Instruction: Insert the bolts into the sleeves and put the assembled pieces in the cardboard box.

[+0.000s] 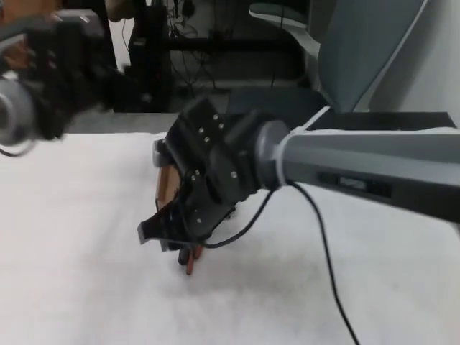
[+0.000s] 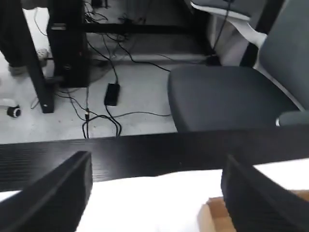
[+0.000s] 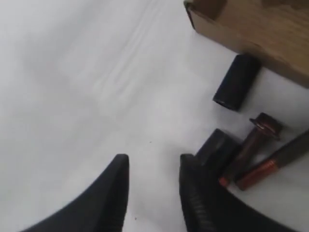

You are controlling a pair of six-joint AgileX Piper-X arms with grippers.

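High view | white cloth [image 1: 86,237] | grey chair [image 1: 366,50] | left pincer [image 2: 155,162] spread | right pincer [image 3: 154,162] parted

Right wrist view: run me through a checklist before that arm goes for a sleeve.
1. Right tool open and empty: ok.
2. Near sleeve lined up inside the tool's gap: not ok, it lies just outside it.
3. Far sleeve clear of the bolts: ok.
4. Bolts not yet inserted, lying on the bench: ok.
5. Cardboard box close beside the parts: ok.
6. Left tool open, raised away from the parts: ok.
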